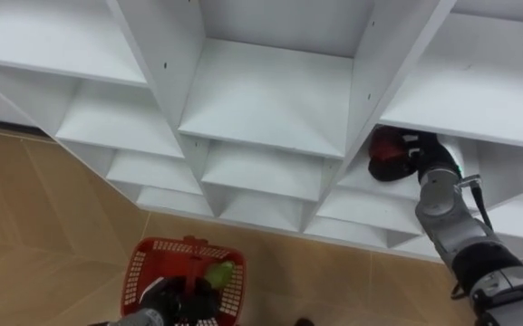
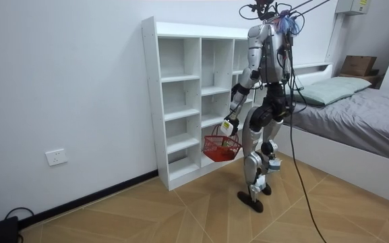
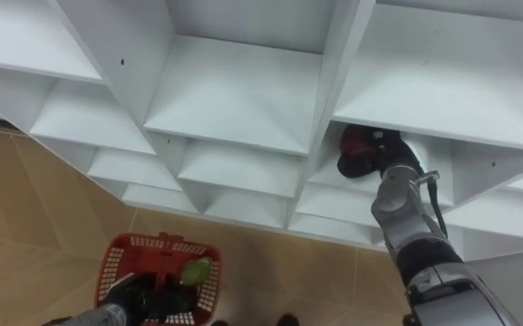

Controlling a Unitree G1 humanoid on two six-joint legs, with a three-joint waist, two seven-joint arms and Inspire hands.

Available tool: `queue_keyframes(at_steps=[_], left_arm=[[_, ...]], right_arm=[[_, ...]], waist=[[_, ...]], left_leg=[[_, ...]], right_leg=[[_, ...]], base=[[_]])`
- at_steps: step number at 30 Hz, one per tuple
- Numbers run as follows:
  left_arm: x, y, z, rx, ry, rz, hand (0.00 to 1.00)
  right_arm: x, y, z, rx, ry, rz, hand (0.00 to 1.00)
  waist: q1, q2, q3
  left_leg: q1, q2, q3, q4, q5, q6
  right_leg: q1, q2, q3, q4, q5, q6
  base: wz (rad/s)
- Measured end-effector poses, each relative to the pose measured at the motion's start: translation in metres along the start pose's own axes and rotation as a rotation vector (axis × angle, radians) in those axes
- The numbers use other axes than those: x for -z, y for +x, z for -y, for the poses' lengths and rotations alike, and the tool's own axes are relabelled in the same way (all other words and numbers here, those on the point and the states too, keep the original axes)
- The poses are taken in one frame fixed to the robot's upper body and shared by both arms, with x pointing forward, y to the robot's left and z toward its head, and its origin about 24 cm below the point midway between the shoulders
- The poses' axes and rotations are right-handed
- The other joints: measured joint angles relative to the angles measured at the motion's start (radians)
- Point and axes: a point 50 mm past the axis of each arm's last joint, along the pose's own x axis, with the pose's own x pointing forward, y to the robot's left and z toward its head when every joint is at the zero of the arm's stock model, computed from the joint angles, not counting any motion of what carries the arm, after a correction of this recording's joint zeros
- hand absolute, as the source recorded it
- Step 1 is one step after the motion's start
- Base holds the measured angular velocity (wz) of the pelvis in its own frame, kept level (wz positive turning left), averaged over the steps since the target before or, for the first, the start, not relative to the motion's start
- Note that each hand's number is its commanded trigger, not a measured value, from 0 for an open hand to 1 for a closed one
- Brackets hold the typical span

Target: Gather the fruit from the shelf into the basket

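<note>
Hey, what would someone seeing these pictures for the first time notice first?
First, the robot's right hand reaches into a compartment of the white shelf unit, at a dark red thing there. Next, the red basket hangs from its left hand low over the wooden floor, a green fruit inside.

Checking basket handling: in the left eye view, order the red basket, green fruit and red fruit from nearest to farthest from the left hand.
1. red basket: held by the left hand, at the bottom.
2. green fruit: inside the basket, just right of the hand.
3. red fruit: far off, upper right, in a compartment of the white shelf, by the right hand.
</note>
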Motion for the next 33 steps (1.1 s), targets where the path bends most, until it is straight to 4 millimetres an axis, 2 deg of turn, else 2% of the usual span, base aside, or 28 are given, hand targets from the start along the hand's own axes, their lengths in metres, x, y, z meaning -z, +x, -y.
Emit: queue_keyframes(at_steps=[15, 22, 28, 33], left_arm=[[0.003, 0.000, -0.001, 0.006, -0.001, -0.016, 1.00], [-0.007, 0.001, 0.000, -0.008, 0.003, 0.025, 1.00], [-0.008, 0.002, 0.007, -0.001, -0.011, 0.030, 1.00], [-0.013, 0.002, 0.013, -0.003, -0.016, 0.057, 1.00]], right_arm=[[0.000, 0.000, 0.000, -0.001, 0.013, 0.001, 1.00], [-0.004, -0.001, -0.001, -0.002, 0.004, 0.024, 1.00], [0.004, -0.014, -0.011, -0.020, 0.030, 0.053, 1.00], [0.007, -0.032, -0.022, -0.068, 0.064, 0.095, 1.00]], waist=[[-0.001, -0.003, 0.0006], [-0.011, -0.003, -0.0011], [-0.012, -0.001, -0.0034], [-0.047, -0.001, -0.0125]], left_leg=[[-0.001, 0.001, 0.006, 0.000, 0.000, 0.000], [0.001, 0.001, 0.009, -0.001, 0.000, 0.000], [0.043, 0.003, 0.042, -0.006, 0.000, 0.000], [0.103, 0.002, 0.046, -0.030, 0.000, 0.000]], right_leg=[[0.000, 0.000, 0.000, -0.003, 0.000, 0.001], [0.001, 0.001, 0.004, -0.004, 0.001, 0.002], [0.035, 0.001, 0.016, -0.004, -0.004, 0.008], [0.088, 0.002, 0.016, -0.008, -0.011, 0.013]], base=[[0.00], [0.00], [-0.06], [0.01]])
